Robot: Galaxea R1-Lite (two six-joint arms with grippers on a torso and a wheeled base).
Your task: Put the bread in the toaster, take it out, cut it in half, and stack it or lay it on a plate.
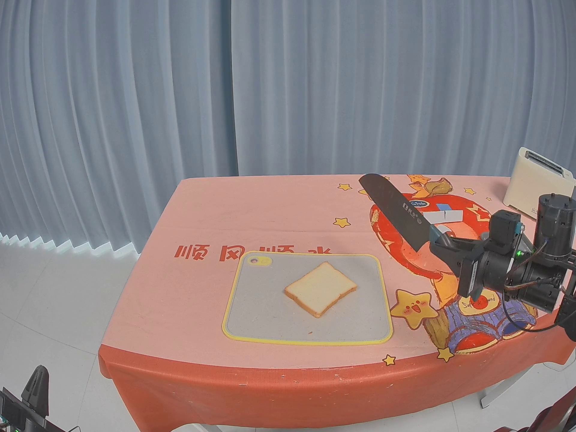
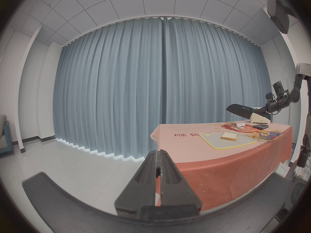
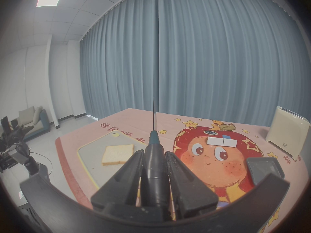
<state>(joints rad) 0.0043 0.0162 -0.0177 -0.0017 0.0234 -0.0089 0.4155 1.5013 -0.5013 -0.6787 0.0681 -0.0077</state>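
Bread slice [image 1: 320,288] flat, uncut, on yellow-rimmed cutting board [image 1: 264,313]. Right of board, black knife [image 1: 396,210] clamped by handle in right gripper [image 1: 442,246], blade raised over tablecloth [image 1: 198,223]. White toaster [image 1: 537,182] at far right corner. Left gripper [image 2: 158,169] pressed closed, empty, off the table's left end.

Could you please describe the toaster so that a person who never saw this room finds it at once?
Find the table under the pink cloth, before the grey-blue curtain. At its far right corner, beyond the printed cartoon face, stands the toaster. It is a cream-white upright box with a slot on top; the bread and cutting board lie flat.
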